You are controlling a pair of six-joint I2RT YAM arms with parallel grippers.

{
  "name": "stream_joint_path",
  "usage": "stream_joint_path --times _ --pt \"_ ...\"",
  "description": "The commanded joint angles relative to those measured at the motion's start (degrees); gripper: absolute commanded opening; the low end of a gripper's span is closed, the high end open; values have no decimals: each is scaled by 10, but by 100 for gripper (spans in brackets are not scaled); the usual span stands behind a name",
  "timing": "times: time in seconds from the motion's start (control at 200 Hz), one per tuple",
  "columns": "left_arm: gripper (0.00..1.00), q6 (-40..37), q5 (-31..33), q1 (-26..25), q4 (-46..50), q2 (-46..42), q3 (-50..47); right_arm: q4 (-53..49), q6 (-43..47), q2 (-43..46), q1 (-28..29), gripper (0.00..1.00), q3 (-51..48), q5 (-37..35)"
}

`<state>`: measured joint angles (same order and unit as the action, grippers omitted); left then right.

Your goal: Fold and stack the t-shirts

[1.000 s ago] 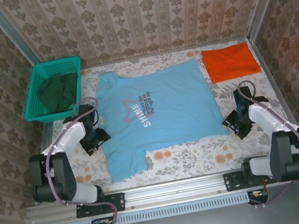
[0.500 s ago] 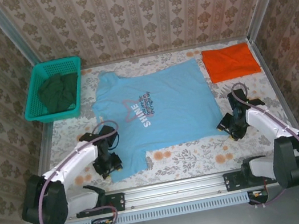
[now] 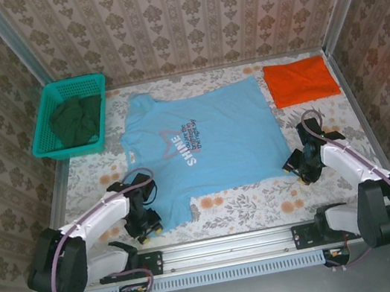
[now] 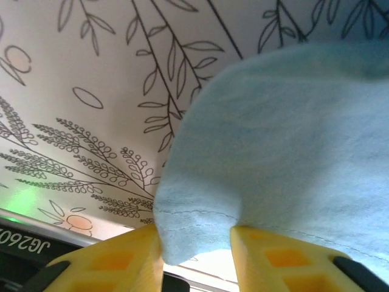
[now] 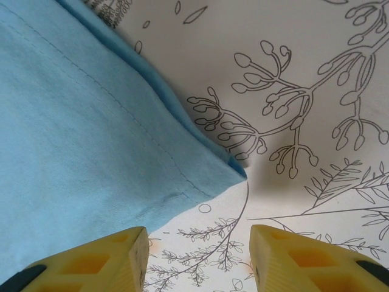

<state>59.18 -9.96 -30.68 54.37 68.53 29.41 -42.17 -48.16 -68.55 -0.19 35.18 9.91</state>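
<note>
The light-blue t-shirt (image 3: 202, 145) lies spread flat mid-table, its print facing up. The orange t-shirt (image 3: 301, 80) rests folded at the back right. My left gripper (image 3: 146, 223) is at the blue shirt's near-left sleeve end. In the left wrist view that sleeve end bulges between the yellow fingers (image 4: 115, 261), which stand a little apart with the cloth touching both. My right gripper (image 3: 301, 167) is at the near-right hem corner. Its fingers (image 5: 97, 261) are open on the tablecloth, and the corner (image 5: 225, 176) lies just ahead of the gap.
A teal basket (image 3: 74, 82) holding dark green cloth (image 3: 76, 120) stands at the back left. A metal rail (image 3: 228, 246) runs along the near edge by the arm bases. Patterned walls close in the other three sides.
The left arm came toward the near edge, down the shirt's left side to its near sleeve end, and its jaws narrowed round the cloth. The right gripper edged left toward its corner.
</note>
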Motion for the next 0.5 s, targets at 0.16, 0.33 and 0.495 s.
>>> stream_joint_path --times 0.16,0.33,0.495 --pt "11 8 34 13 -8 -18 -20 9 -3 3 2 47 2 -10" --pt "0 3 49 13 27 -34 -5 10 -9 -6 2 44 -2 -25" --pt "0 -4 55 11 66 -37 16 13 -4 -29 -6 40 8 -35"
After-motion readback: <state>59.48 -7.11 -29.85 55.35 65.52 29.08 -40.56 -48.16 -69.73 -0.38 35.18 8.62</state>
